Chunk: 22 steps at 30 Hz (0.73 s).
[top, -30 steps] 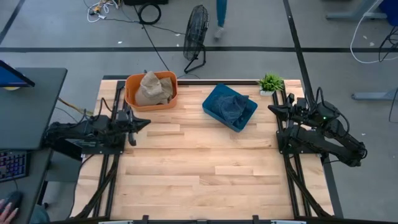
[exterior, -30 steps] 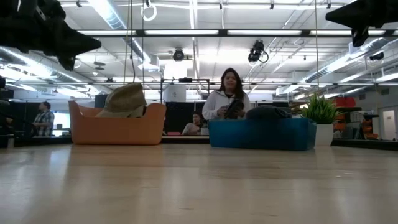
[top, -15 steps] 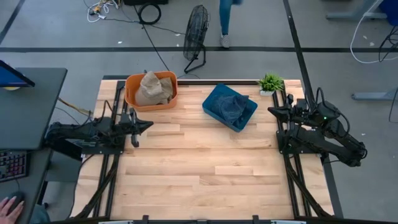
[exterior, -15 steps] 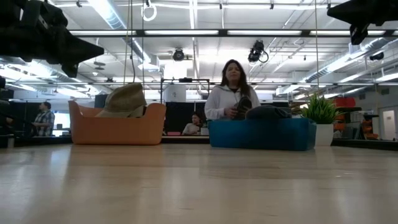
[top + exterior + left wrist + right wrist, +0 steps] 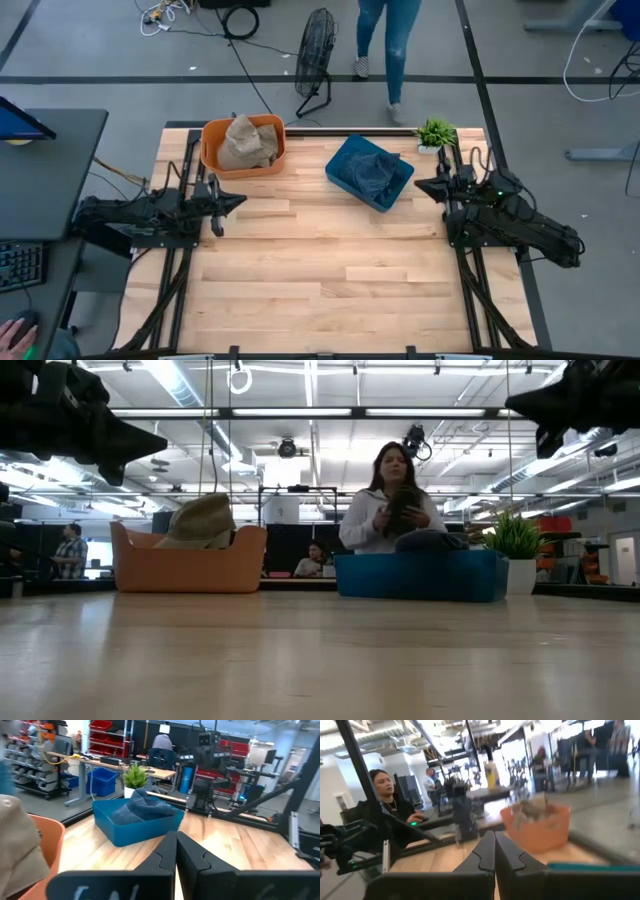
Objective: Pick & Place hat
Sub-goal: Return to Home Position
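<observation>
A tan hat (image 5: 245, 142) lies crumpled in the orange bin (image 5: 214, 160) at the table's far left; in the low view the hat (image 5: 201, 520) pokes above the bin's rim. A dark blue hat (image 5: 371, 168) lies in the blue bin (image 5: 345, 177) at far centre. My left gripper (image 5: 238, 200) is shut and hovers above the table near the orange bin. My right gripper (image 5: 420, 186) is shut and hovers to the right of the blue bin. In the left wrist view the blue hat (image 5: 142, 810) sits in the blue bin ahead of my shut fingers.
A small potted plant (image 5: 435, 132) stands at the far right corner. Bare wooden tabletop (image 5: 330, 270) stretches across the middle and near side. A person (image 5: 392, 510) walks past beyond the far edge; a floor fan (image 5: 315, 50) stands there too.
My right gripper has swung toward the table's left, closer to the blue bin. My left gripper has sunk slightly. The person beyond the far edge has walked to the right.
</observation>
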Motion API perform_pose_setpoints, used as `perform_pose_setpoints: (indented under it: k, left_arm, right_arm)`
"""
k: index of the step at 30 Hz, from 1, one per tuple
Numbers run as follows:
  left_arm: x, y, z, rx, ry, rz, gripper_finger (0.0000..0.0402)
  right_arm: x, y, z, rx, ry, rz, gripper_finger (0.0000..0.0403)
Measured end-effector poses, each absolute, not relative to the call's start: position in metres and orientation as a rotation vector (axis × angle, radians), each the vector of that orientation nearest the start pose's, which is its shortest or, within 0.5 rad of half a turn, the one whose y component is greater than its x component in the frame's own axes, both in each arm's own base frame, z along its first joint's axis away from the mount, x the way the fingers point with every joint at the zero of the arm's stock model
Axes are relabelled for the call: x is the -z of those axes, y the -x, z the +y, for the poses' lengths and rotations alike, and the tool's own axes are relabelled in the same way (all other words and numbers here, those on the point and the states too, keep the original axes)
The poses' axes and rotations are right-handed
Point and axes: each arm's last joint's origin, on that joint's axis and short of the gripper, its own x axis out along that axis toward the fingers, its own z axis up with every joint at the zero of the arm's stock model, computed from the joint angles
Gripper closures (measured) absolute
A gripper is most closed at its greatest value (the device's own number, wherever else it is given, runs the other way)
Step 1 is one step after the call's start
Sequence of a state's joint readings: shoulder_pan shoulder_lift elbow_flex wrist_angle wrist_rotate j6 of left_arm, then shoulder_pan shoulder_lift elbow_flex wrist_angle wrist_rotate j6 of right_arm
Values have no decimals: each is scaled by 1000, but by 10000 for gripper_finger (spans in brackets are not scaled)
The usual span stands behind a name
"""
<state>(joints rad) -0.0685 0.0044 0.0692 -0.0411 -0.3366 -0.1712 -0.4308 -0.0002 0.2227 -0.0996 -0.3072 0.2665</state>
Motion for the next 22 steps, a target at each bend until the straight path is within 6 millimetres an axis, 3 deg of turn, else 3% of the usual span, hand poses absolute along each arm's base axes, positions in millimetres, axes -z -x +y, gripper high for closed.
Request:
perform_pose_setpoints:
  k: [17, 22]
  left_arm:
    - [-183, -91, 5, -342, 201, -57, 388]
    - [-183, -91, 5, -342, 201, -57, 388]
  right_arm:
    - [-184, -89, -27, -57, -227, -161, 403]
    - [-183, -89, -27, -53, -171, -148, 403]
